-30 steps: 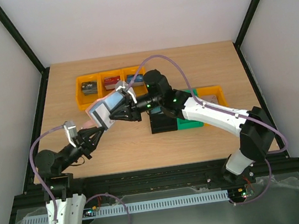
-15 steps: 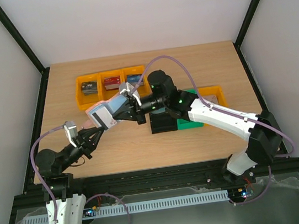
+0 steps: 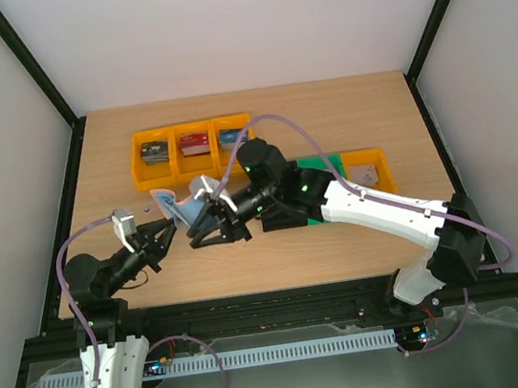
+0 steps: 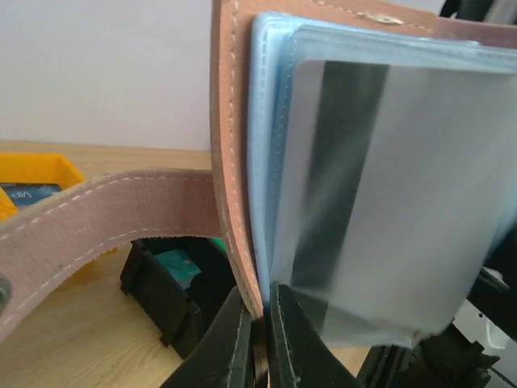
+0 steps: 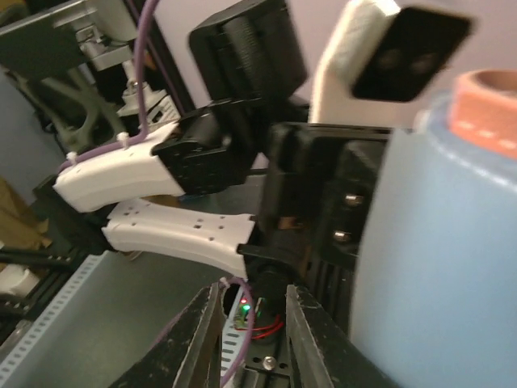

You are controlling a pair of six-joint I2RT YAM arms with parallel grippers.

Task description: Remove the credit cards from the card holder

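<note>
The card holder (image 3: 169, 207) is reddish-brown outside and pale blue inside. My left gripper (image 3: 156, 234) holds it up above the table. In the left wrist view my left gripper (image 4: 260, 323) is shut on the holder's brown leather edge (image 4: 233, 162). A silvery credit card (image 4: 404, 202) with a dark stripe sits in the clear blue sleeves. My right gripper (image 3: 209, 234) is just right of the holder, open and empty. In the right wrist view the right gripper (image 5: 254, 323) has nothing between its jaws. The holder's blue side (image 5: 428, 259) fills the right of that view.
A black tray (image 3: 279, 214) sits under the right arm beside a green bin (image 3: 324, 162); a teal card (image 4: 179, 267) lies in the tray. A row of yellow bins (image 3: 193, 150) stands at the back left. Another yellow bin (image 3: 371, 167) stands at the right.
My right gripper has swung toward the front, away from the holder's top. The holder now sits lower and more edge-on in my left gripper, which has barely moved.
</note>
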